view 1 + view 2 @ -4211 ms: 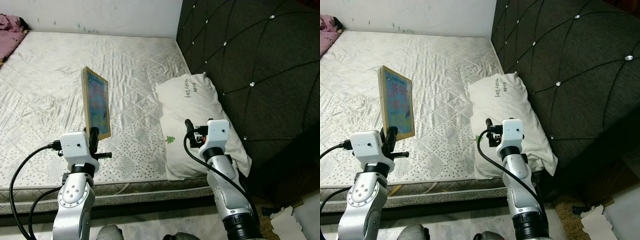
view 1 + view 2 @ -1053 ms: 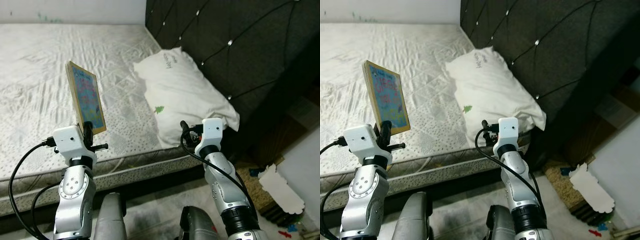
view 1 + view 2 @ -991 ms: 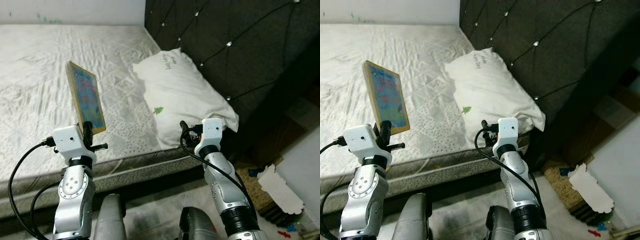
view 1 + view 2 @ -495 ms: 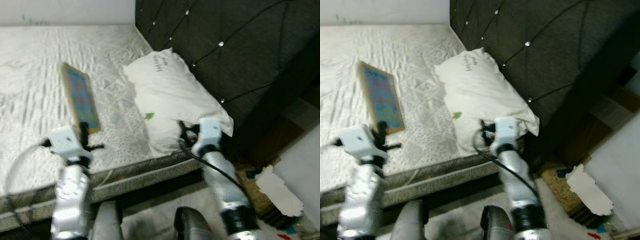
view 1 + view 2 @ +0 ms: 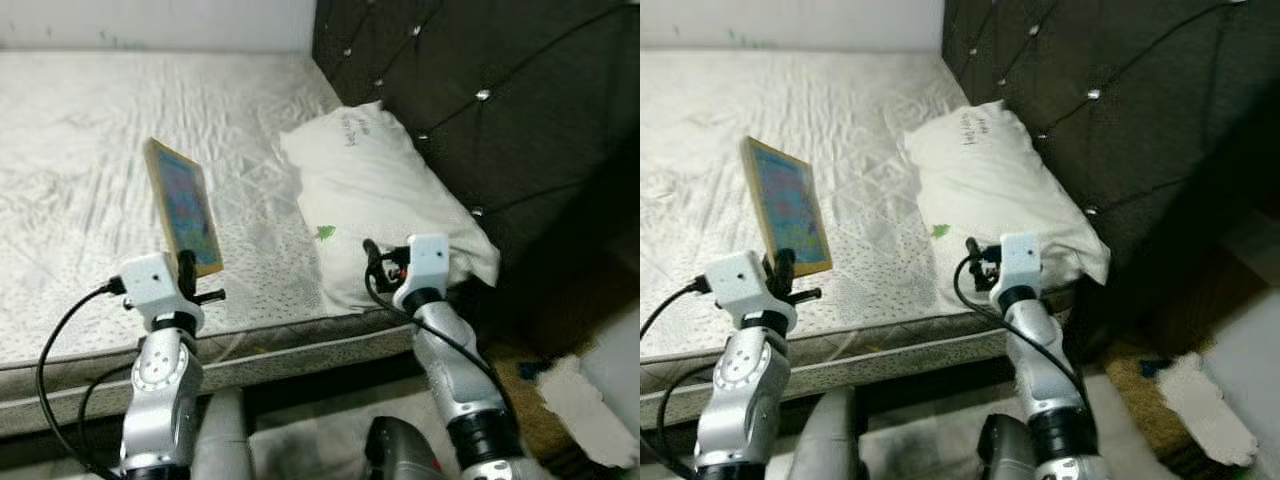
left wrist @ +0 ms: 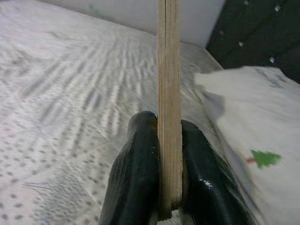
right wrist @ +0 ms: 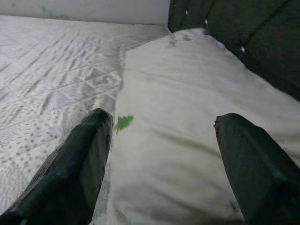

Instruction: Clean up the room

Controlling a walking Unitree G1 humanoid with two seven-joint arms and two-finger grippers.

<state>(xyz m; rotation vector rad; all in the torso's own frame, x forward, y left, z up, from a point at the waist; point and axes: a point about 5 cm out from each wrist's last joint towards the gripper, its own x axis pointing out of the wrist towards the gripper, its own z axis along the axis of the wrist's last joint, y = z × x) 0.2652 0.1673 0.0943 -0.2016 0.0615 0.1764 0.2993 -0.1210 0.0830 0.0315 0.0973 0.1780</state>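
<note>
1. Wooden-framed picture board (image 5: 184, 206) is held upright above the bed (image 5: 90, 140), pinched at its lower edge by the left end effector (image 6: 161, 187).
2. White pillow (image 5: 375, 190) is seen on the bed, against the dark tufted headboard (image 5: 470, 90).
3. Spread apart, the right end effector (image 7: 159, 154) is poised over the pillow.

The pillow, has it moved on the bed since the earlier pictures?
No. The pillow lies against the headboard at the mattress corner as before; the camera shifted.
</note>
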